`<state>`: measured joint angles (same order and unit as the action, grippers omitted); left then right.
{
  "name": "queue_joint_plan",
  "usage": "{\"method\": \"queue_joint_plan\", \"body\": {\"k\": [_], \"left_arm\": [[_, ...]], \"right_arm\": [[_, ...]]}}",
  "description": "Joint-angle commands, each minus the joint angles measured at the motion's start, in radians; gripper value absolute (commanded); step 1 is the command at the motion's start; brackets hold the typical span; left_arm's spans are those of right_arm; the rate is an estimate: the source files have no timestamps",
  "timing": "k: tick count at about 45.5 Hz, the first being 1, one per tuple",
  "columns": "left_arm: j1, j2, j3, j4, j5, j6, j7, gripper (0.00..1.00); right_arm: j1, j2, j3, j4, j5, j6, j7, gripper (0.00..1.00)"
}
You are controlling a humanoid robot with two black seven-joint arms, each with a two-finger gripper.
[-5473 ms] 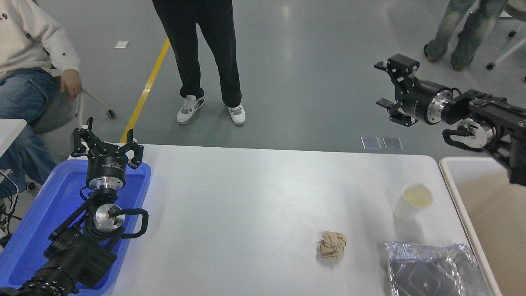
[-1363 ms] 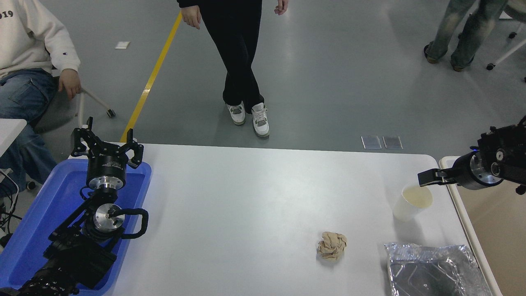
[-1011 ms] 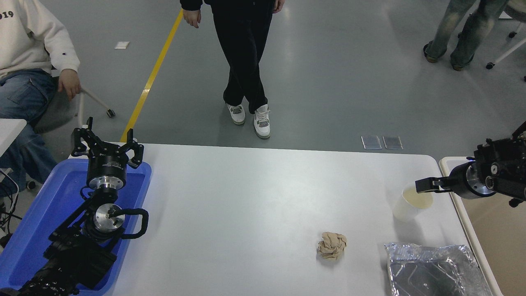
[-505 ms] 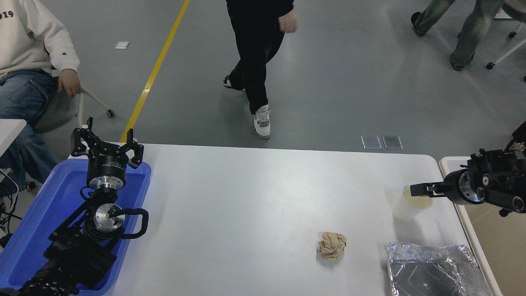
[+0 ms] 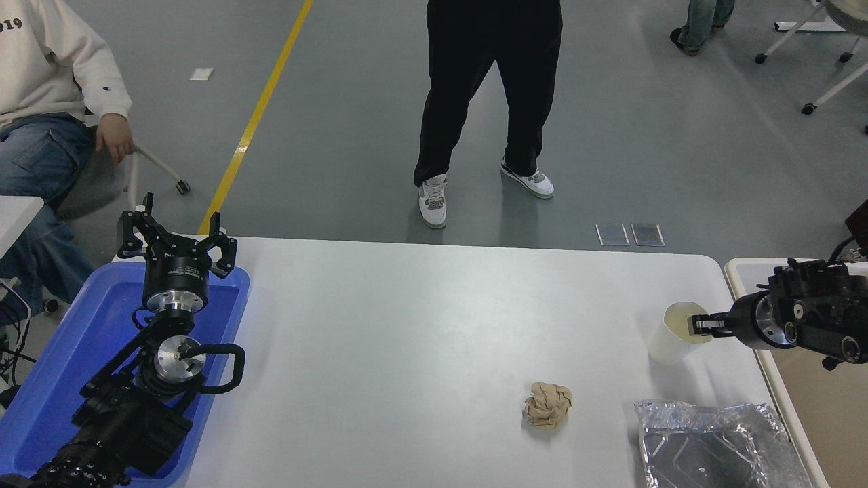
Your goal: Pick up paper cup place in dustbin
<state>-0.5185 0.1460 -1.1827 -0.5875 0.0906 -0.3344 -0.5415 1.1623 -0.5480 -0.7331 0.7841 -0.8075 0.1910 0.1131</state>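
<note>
Lowered since earlier, right gripper [image 5: 698,324] sits at paper cup [image 5: 671,339] rim; jaw state unclear. Off-centre closing may tip it.

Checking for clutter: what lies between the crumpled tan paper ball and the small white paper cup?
Nothing: in the head view only bare white table separates the crumpled tan paper ball from the small white paper cup.

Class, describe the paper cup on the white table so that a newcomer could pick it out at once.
Start at the white table and go to its right end, beside the beige dustbin. The paper cup stands there upright, with the right claw at its rim. Unlike the crumpled tan ball and foil tray nearby, it is smooth, white and tapered.
</note>
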Motion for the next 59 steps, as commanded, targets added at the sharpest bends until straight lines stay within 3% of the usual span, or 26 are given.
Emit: {"method": "queue_joint_plan", "body": {"k": [1,28,45,59], "left_arm": [[0.0,0.0,0.0,0.0,0.001,0.0,0.0,0.99],[0.0,0.0,0.0,0.0,0.0,0.0,0.0,0.99],[0.0,0.001,0.0,0.0,0.001,0.0,0.0,0.99],[0.0,0.0,0.0,0.0,0.0,0.0,0.0,0.99]], "right_arm": [[-0.006,0.0,-0.003,0.0,-0.004,0.002,0.0,0.0],[0.099,-0.081,0.008,0.035,0.017,0.021,0.003,0.0],[0.514,-0.314,-0.032,0.331,0.007,0.217,-0.003,0.0],[0.832,-0.366,-0.176,0.359,0.004,0.419,-0.001,0.0]]}}
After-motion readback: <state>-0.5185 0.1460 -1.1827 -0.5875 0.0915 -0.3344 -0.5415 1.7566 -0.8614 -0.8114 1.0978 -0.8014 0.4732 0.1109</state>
